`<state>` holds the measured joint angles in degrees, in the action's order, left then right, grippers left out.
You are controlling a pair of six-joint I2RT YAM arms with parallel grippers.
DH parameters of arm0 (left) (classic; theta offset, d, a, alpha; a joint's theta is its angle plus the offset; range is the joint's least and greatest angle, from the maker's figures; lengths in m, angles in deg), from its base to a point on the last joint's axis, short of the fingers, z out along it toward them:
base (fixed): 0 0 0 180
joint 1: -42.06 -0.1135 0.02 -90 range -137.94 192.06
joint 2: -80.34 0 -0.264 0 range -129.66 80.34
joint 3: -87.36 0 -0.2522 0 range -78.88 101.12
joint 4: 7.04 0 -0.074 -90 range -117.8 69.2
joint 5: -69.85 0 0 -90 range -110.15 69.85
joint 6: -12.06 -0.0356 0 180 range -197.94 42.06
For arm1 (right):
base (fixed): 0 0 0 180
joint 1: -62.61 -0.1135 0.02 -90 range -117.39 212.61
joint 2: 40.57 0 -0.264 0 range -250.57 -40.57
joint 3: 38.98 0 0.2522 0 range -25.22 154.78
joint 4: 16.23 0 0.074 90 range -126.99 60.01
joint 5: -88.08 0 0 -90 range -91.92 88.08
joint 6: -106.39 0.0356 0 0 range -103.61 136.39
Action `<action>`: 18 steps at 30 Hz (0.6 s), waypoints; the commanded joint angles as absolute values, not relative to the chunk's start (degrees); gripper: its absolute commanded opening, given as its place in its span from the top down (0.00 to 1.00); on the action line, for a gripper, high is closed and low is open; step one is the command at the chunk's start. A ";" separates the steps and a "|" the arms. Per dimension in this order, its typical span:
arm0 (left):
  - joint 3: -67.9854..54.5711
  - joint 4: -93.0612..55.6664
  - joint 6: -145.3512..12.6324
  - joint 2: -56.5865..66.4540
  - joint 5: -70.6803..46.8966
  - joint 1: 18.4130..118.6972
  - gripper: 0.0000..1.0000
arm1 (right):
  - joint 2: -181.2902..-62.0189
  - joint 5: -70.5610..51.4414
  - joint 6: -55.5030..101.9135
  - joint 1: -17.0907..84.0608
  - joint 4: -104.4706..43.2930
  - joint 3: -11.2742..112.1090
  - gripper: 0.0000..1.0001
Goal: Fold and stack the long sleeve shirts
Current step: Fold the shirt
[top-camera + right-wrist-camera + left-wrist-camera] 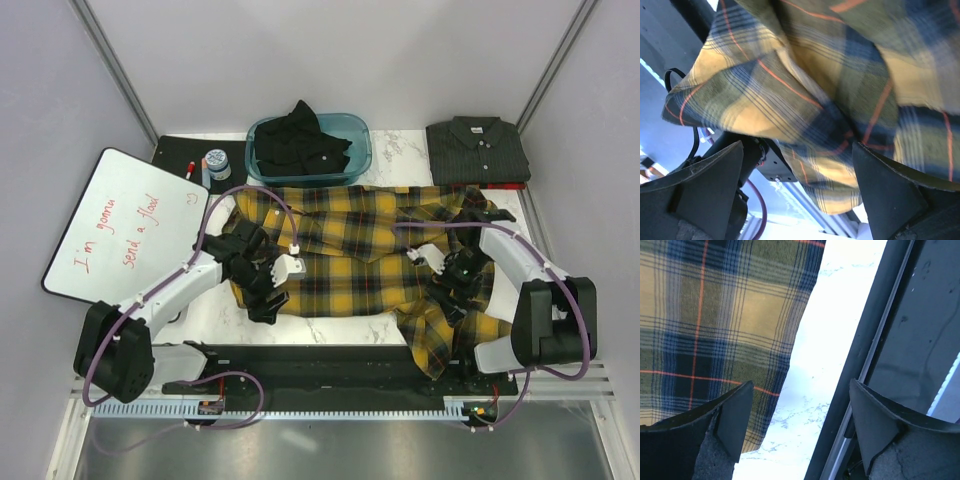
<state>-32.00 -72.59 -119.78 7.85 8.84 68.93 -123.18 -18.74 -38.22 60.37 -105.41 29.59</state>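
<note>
Our left gripper hangs wide and empty over the white marble table, with the plaid shirt spread just beside its finger. Our right gripper is equally wide, with plaid bunched ahead. Beyond both stand pale walls.

**Three shirts: one spread, one folded, one heaped**

Plaid shirt: yellow and black with thin red lines. Spread lengthwise across the middle of the counter, rumpled, not folded square. Left edge flat on the marble. Right end bunched and trailing off the near edge.

Charcoal shirt: folded into a neat rectangle, front up, collar at the far side, pale buttons showing. Far right corner, just beyond the plaid's right end.

Black shirt: crumpled in a heap, peaked on top. Inside the teal bin, far centre.
</note>
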 commanded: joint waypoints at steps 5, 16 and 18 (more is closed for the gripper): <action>-34.66 -69.14 -124.08 8.00 3.67 69.13 0.18 | -122.49 -13.63 -35.29 56.11 -98.03 24.01 0.06; -39.14 -67.56 -126.63 9.32 -1.78 69.04 0.30 | -113.01 -13.43 -35.82 56.02 -101.00 26.10 1.00; -39.85 -67.65 -128.38 10.90 -2.66 69.13 0.35 | -108.81 -13.34 -34.77 56.11 -101.97 29.00 1.00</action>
<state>-38.47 -69.14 -123.74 8.05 0.25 68.97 -116.49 -13.40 -35.62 56.33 -99.71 23.08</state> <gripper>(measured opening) 0.678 0.013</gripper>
